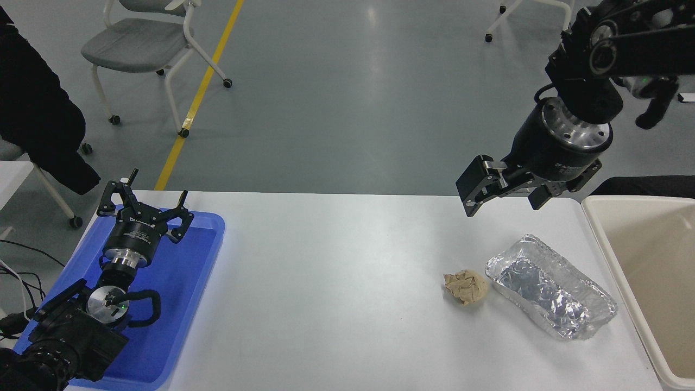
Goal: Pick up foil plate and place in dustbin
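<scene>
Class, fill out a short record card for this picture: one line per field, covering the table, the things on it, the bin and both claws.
table: white table
foil plate: foil plate lying flat near the right end, empty
paper ball: crumpled tan paper ball just left of the plate
dustbin: cream dustbin at the table's right edge
blue tray: blue tray at the left end
right claw: right claw open, raised above the table, holding nothing
left claw: left claw open, parked over the blue tray
</scene>
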